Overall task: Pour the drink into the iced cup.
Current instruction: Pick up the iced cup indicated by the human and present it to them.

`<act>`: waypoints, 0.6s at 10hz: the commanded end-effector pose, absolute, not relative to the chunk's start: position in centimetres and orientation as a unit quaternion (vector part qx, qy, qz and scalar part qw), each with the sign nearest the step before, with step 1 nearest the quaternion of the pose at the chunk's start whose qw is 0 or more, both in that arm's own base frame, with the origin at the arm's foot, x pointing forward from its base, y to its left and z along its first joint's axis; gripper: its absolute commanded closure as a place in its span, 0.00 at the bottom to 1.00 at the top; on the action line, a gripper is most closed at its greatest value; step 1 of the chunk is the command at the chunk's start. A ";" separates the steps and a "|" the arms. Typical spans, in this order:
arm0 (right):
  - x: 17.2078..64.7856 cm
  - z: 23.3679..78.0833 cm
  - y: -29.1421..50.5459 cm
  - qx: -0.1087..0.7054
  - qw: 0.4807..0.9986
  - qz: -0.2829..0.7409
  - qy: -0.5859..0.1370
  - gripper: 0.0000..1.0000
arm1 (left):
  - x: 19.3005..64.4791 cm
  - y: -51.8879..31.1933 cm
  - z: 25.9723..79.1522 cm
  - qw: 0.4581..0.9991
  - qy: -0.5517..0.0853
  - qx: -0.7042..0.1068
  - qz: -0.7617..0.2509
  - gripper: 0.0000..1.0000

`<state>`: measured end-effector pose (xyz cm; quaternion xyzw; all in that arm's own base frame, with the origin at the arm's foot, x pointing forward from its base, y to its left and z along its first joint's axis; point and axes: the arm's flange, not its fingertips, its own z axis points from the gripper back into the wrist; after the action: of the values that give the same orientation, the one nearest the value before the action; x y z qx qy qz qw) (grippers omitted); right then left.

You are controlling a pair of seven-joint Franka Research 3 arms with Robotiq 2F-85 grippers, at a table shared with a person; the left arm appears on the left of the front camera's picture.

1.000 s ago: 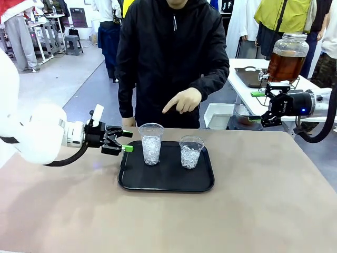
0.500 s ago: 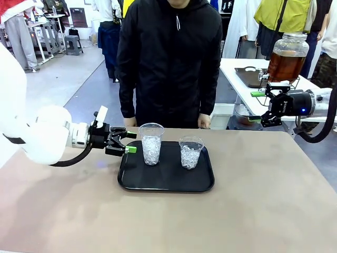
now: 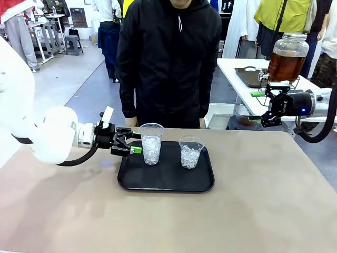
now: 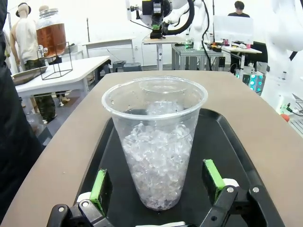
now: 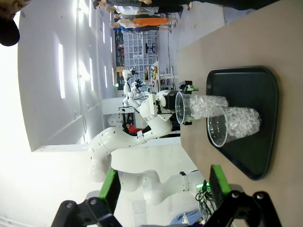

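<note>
Front view: tan table (image 3: 263, 205), black tray (image 3: 167, 180); left hand (image 3: 136, 142) wide facing iced cup (image 3: 151, 145); right hand (image 3: 255, 107) wide near drink (image 3: 285, 66).

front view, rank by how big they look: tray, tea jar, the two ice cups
1. tray
2. jar, farther off, so likely bigger than it looks
3. left cup
4. right cup, a bit shorter

Light: bright, even, indoor, from lamp strips overhead.
Shadows: soft and pale on the surface (image 3: 253, 211).
Glare: in the right wrist view the ceiling (image 5: 52, 94) was washed out to white around its strips.
Reflections: the black tray (image 4: 222, 137) carried a dull sheen.
Focus: front view sharp; in the left wrist view the iced cup (image 4: 156, 142) was crisp and the far background softer.
Distortion: wrist views bent straight edges near their borders.
</note>
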<state>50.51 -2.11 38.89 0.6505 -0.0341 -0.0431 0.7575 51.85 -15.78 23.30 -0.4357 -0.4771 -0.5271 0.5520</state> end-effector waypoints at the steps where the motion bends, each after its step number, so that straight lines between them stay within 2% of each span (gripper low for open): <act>1: 50.5 39.1 -2.1 0.651 0.757 -0.044 -0.035 0.00 | 52.3 -16.6 23.2 0.552 -0.479 -0.446 -0.517 0.00; 6: 50.5 39.1 -2.1 0.651 0.757 -0.044 -0.035 0.00 | 52.8 -18.7 22.6 0.548 -0.474 -0.460 -0.514 0.00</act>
<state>50.51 -2.11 38.89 0.6505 -0.0341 -0.0432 0.7575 52.34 -17.90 22.54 -0.4533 -0.4657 -0.5279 0.5468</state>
